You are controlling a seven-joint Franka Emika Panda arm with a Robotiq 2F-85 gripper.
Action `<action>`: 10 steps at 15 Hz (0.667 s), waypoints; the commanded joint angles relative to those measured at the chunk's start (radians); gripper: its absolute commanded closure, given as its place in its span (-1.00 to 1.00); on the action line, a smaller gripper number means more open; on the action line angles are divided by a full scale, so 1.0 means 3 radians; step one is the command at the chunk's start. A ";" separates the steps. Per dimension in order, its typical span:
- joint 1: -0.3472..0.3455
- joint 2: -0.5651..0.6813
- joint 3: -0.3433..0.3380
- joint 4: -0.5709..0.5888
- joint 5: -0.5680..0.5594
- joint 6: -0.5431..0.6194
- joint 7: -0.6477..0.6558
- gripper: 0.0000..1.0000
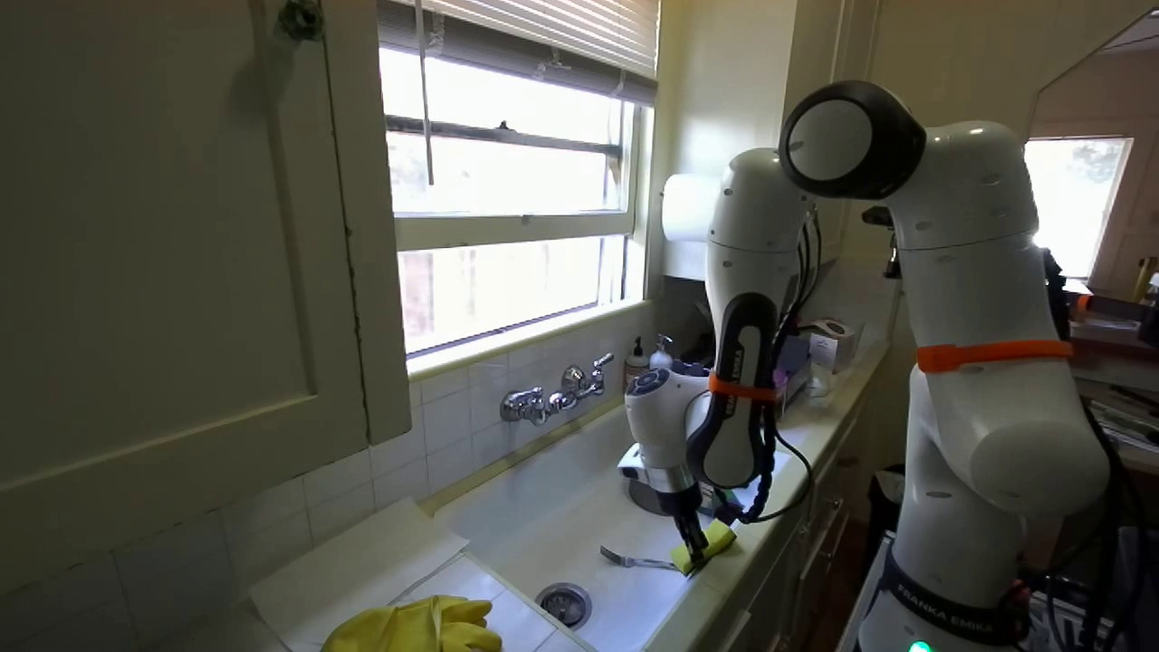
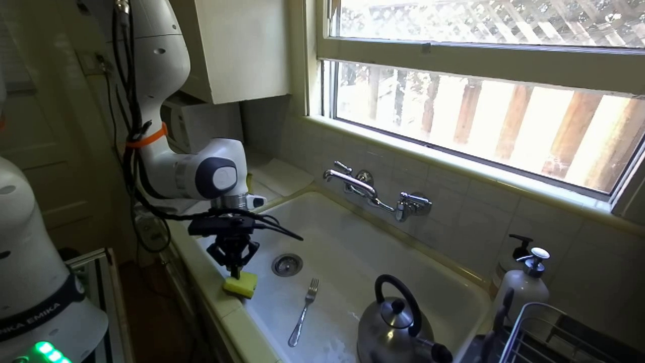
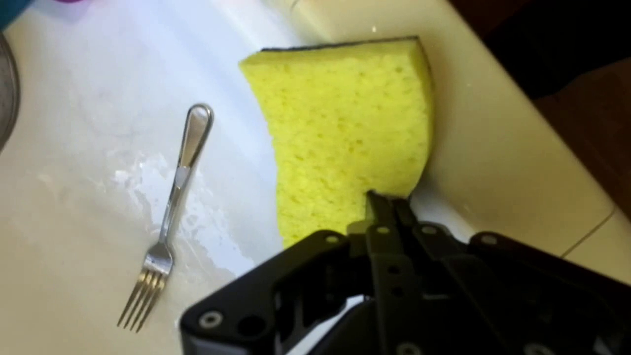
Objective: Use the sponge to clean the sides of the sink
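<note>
One gripper (image 3: 388,198): clamping the sponge (image 3: 345,128) by an edge.
Sponge: apparently touching the robot-side rim of the sink (image 2: 342,257).
Sides (image 2: 413,267): grasping done, wiping probably starting; most scrubbing likely remaining.
Fork (image 3: 181,176): lying on the sink floor near the sponge.
Kettle (image 2: 390,333): standing in the sink, probably blocking one side.

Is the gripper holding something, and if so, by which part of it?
The gripper seems to hold the yellow sponge, pinched by one edge.
</note>
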 commanded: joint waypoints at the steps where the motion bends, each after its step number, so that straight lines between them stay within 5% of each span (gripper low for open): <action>1: -0.0432 0.0024 0.0135 0.0015 -0.0147 -0.0044 0.0200 0.98; 4: -0.0670 -0.0023 0.0115 -0.0058 -0.0255 0.0017 0.0321 0.98; 10: -0.0632 0.0005 -0.0350 -0.0049 -0.0398 0.0196 0.0521 0.98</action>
